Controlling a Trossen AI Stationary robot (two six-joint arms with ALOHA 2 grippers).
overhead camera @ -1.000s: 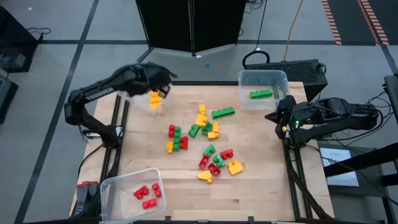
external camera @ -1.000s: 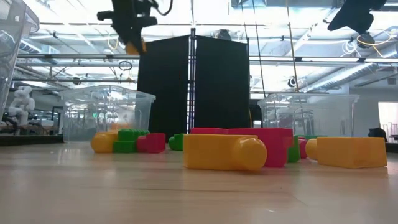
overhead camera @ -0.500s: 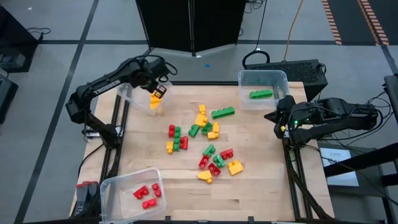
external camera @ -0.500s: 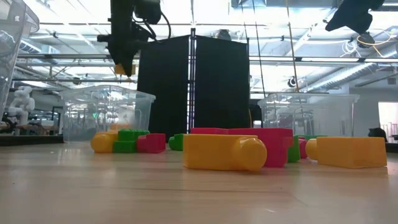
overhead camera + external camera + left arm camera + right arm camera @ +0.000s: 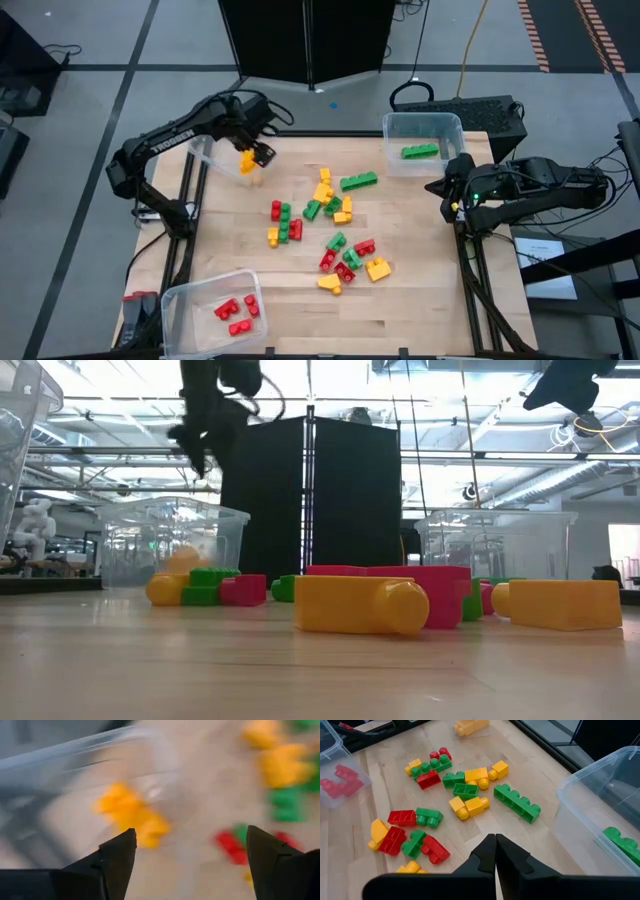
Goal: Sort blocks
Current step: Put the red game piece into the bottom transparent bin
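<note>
- Since a second ago your left gripper has sunk lower over the far-left clear bin; its fingers are now spread wide with nothing between them, and the yellow block it carried lies below in that bin.
- Your light wooden worktop carries three clear plastic bins, one at each far corner and one at the near-left corner.
- You will find the left wrist view smeared, so the yellow block's studs and exact pose inside the bin cannot be made out.
- The near-left bin holds several red blocks, and its lower edge is cut off in the high view.
- The far-right bin holds one long green studded block.
- Your right gripper waits above the worktop's right part, its fingers pressed together on nothing.
- The loose blocks, red, yellow and green studded bricks, lie scattered mid-worktop, several touching.
</note>
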